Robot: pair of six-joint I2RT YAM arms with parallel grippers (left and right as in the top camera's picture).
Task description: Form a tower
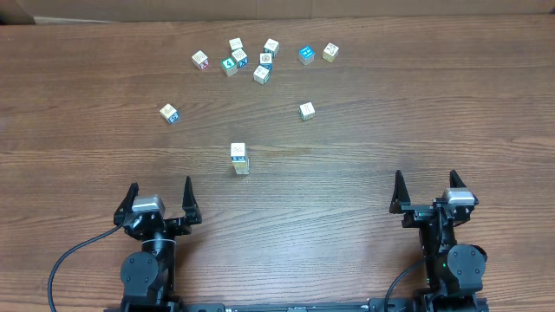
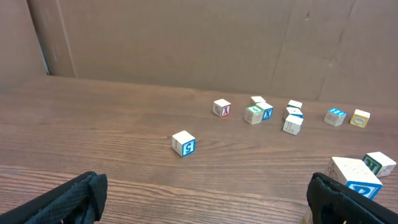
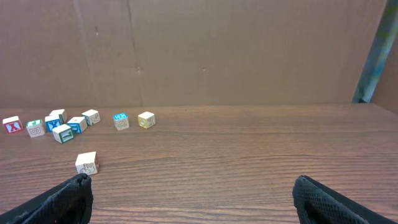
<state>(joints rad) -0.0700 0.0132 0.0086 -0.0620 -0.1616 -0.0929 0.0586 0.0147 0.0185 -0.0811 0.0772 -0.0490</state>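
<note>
The tower [image 1: 240,159] is a narrow stack of small wooden cubes with a whitish block on top, standing mid-table. In the left wrist view its top [image 2: 353,175] shows at the right edge, just behind my right-hand finger. My left gripper [image 1: 160,185] sits near the front edge, left of and nearer than the tower, open with nothing between its fingers [image 2: 205,202]. My right gripper [image 1: 426,178] is at the front right, far from the tower, also open and empty [image 3: 193,199]. The right wrist view does not show the tower.
Several loose cubes [image 1: 238,59] are clustered at the back. Single cubes lie at the left [image 1: 169,113] and right of centre [image 1: 306,111], with a blue one [image 1: 305,55] and a yellowish one [image 1: 330,51] behind. A cardboard wall [image 2: 199,43] backs the table.
</note>
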